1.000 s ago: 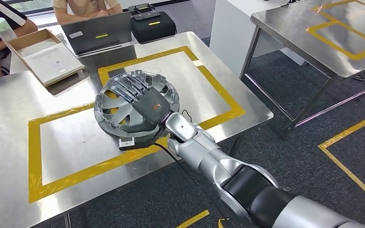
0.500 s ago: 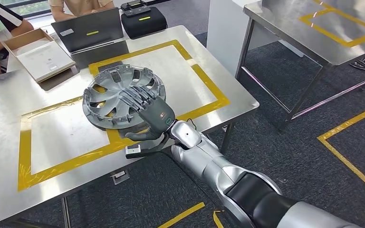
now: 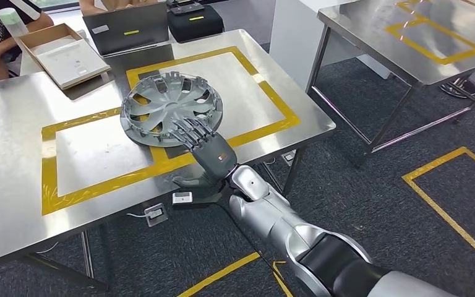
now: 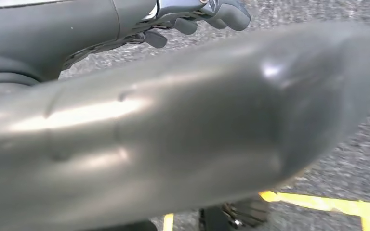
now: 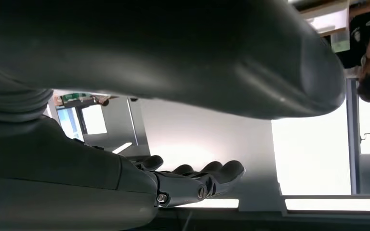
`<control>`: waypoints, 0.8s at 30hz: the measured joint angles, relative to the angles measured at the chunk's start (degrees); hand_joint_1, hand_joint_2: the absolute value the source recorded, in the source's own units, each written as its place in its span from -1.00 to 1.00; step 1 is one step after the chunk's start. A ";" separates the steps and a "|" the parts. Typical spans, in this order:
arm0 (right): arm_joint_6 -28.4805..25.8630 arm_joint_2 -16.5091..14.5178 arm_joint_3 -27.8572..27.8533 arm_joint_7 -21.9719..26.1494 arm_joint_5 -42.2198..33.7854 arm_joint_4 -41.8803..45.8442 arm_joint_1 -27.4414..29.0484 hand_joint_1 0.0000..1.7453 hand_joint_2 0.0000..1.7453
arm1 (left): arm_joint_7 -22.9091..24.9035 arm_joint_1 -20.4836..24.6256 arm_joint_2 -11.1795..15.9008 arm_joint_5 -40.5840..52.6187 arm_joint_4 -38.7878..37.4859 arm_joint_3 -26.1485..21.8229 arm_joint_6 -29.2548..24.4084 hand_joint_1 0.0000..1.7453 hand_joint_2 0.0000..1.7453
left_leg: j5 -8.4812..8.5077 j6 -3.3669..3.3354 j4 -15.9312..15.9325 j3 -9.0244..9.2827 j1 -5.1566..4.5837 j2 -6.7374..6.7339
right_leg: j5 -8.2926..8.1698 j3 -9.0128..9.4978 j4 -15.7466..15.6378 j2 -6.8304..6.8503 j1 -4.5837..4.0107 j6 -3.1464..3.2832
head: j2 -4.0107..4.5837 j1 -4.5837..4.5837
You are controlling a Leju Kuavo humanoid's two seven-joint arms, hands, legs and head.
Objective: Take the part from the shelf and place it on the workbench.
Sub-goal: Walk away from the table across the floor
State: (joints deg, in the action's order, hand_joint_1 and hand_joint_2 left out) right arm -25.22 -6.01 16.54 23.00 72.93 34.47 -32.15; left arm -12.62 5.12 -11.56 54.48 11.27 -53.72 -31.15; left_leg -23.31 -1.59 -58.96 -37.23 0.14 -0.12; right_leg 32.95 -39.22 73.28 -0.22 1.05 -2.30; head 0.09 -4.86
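On the left, an open cardboard box [image 3: 62, 57] sits at the counter [image 3: 12, 130] edge. Centre stage, the hubcap [image 3: 171, 109] lies flat on the counter, straddling the yellow tape [image 3: 161, 162]. The right hand [image 3: 208, 150] is released, fingers spread, fingertips at its near rim. Risk: a clumsy withdrawal snags that rim and drags the hubcap toward the edge. Left hand [image 4: 207, 12]: can't tell.

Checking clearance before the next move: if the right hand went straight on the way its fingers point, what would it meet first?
Most likely the hubcap: the right hand points its fingers at the near rim, already at or just short of it. Contact is unclear.
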 joint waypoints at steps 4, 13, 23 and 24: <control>-0.19 -0.07 -0.14 0.44 -0.77 0.36 0.41 -1.00 -1.00 | -0.27 -0.07 0.50 -0.13 0.02 -0.02 -0.04 -1.00 -1.00 | 1.80 1.09 -0.43 -1.79 -0.09 0.07 | -2.22 9.22 -13.18 -0.04 -0.45 1.14 | 0.00 -0.50; 0.77 -0.39 -0.36 0.15 -0.61 0.57 0.54 -1.00 -1.00 | 0.21 -0.19 1.63 -0.92 0.01 -0.05 1.04 -1.00 -1.00 | -8.29 3.91 -14.43 -5.97 0.44 0.23 | -7.07 4.90 -14.57 0.24 -0.17 3.63 | 0.00 -0.76; 1.22 -0.37 -0.36 -1.25 -0.36 1.53 0.76 -1.00 -1.00 | 0.26 0.06 1.98 -0.78 0.09 -0.11 1.91 -1.00 -1.00 | -5.28 1.66 0.37 6.17 0.13 0.51 | -11.34 0.67 -14.76 0.19 0.38 0.32 | 0.00 -1.25; 1.22 -0.32 -0.36 -1.32 -0.36 1.54 0.85 -1.00 -1.00 | 0.27 0.06 1.99 -0.77 0.10 -0.12 1.94 -1.00 -1.00 | -4.63 1.11 0.57 5.80 0.19 0.39 | -9.93 0.12 -13.73 0.15 0.45 0.03 | 0.00 -1.27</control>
State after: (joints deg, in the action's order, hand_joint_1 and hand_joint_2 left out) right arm -24.00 -6.33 16.17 21.69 72.57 36.00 -31.30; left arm -12.35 5.18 -9.57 53.71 11.37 -53.84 -29.21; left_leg -27.94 -0.49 -58.39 -31.42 0.33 0.27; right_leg 23.01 -39.11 59.55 -0.06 1.49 -2.27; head 0.09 -6.13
